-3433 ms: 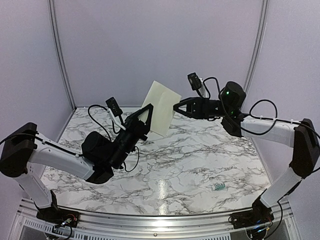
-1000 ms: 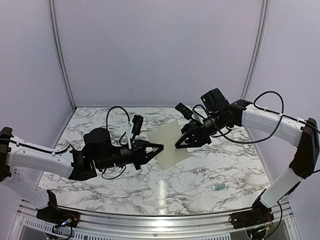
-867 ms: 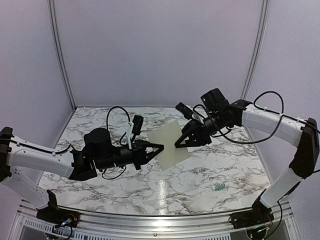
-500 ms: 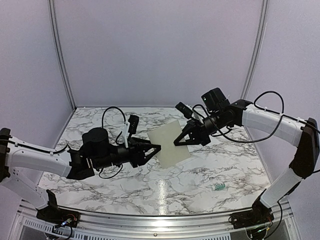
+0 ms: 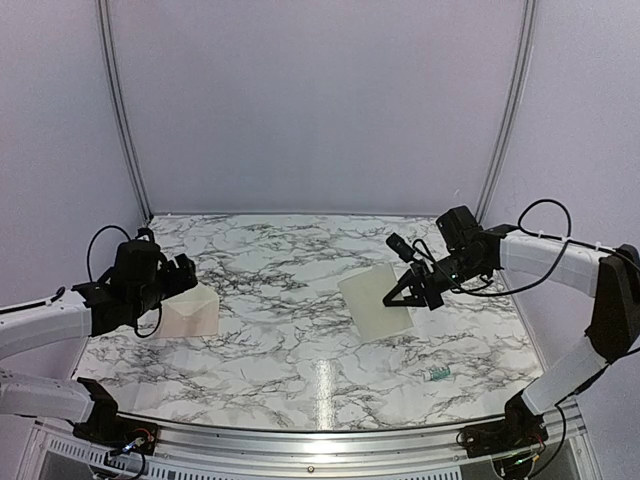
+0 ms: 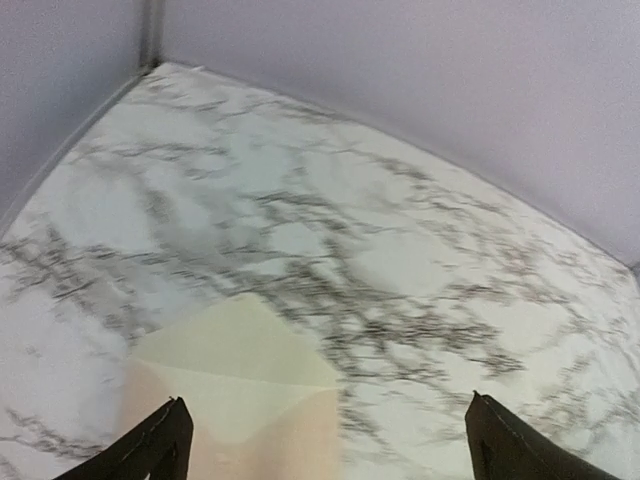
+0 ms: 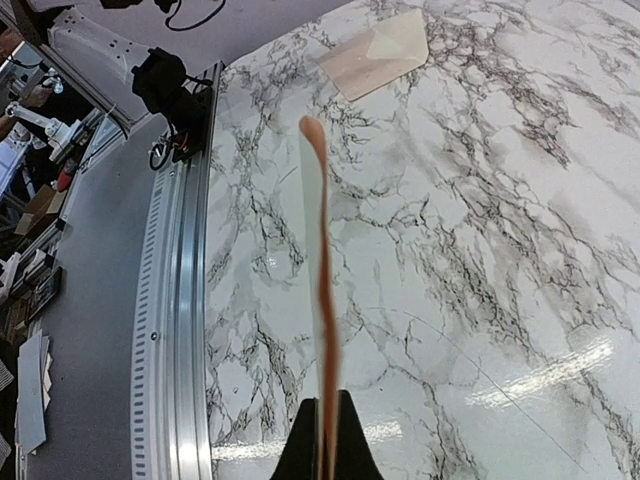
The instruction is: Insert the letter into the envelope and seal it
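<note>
Gripping the letter (image 5: 368, 303) by one edge, my right pincer (image 5: 393, 299) stood clenched on the sheet. The sheet hung tilted over the marble table (image 5: 300, 350), right of centre, and the right wrist view showed it edge-on. My left pincer (image 6: 326, 400) stood released, jaws wide apart, above the envelope (image 6: 235, 375). The envelope lay flat near the table's left side, cream flap showing, well apart from the letter.
</note>
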